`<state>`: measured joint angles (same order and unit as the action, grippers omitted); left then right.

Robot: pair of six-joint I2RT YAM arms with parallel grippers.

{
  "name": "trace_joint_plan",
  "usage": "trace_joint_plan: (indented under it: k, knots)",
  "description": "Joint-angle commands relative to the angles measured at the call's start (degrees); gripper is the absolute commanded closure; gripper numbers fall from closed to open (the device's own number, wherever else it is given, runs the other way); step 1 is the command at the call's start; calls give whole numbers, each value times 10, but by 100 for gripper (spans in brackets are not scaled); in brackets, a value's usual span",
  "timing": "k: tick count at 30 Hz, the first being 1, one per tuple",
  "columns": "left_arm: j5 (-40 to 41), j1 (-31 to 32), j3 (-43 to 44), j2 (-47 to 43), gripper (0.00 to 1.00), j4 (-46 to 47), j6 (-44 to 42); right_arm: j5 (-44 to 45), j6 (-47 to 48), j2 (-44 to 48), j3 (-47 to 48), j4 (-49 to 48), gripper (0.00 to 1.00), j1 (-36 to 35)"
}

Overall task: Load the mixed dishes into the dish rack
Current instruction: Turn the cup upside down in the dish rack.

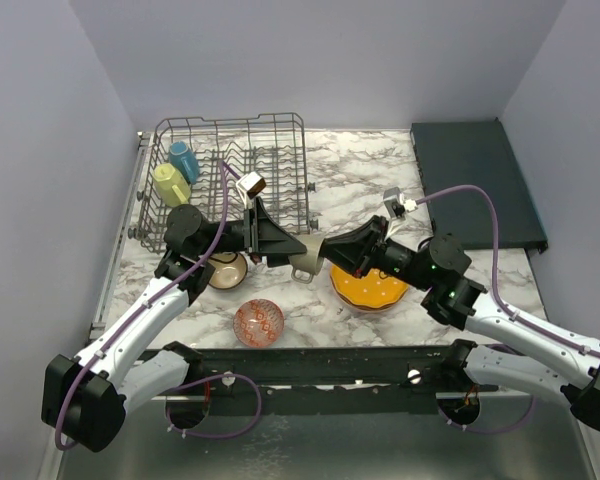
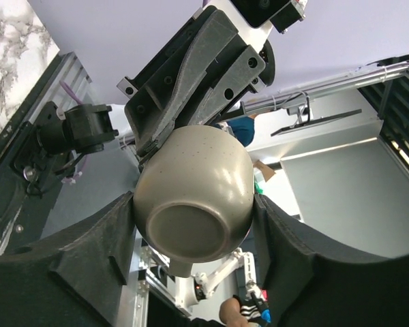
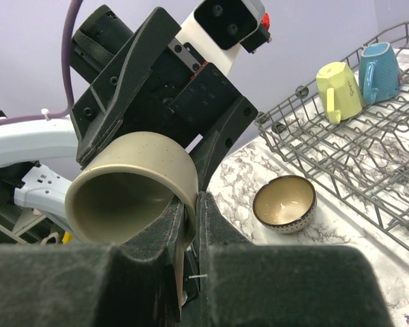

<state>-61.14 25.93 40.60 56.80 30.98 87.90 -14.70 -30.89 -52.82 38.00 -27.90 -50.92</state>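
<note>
The small grey cup (image 1: 303,269) hangs above the table between both grippers. My left gripper (image 1: 294,250) holds its body by the sides, and the left wrist view shows the cup's base (image 2: 191,218) between the fingers. My right gripper (image 1: 329,252) pinches the cup's rim wall (image 3: 150,170) from the opposite side. The dish rack (image 1: 280,135) stands at the back left with the yellow-green mug (image 1: 170,185) and the blue mug (image 1: 184,160) in it. The dark brown bowl (image 1: 227,270), the red-patterned bowl (image 1: 258,322) and the orange plate (image 1: 368,288) rest on the marble.
A dark flat tray (image 1: 475,180) lies at the back right. The right wrist view shows the brown bowl (image 3: 284,203) next to the rack's edge (image 3: 307,129). The purple walls close in on both sides.
</note>
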Motion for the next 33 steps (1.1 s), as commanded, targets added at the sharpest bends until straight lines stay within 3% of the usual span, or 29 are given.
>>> trace_joint_plan:
  k: [1,3,7,14,19,28,33]
  knots:
    - [-19,0,3,-7,50,30,1,6,-1,-5,2,-27,99,-3]
    - [-18,0,3,-7,62,33,2,8,-5,-7,4,-23,99,-2]
    - [-13,0,0,-5,79,36,3,13,-13,-3,4,-7,86,-2]
    - [-1,-1,0,0,95,41,2,37,-24,30,-12,19,64,-3]
    - [3,-1,3,9,100,41,7,56,-29,70,-4,94,49,-2]
    - [6,-10,33,32,100,-45,-58,113,-28,168,-7,211,44,-2]
    - [41,-12,106,48,100,-283,-229,133,-26,201,-6,257,44,-2]
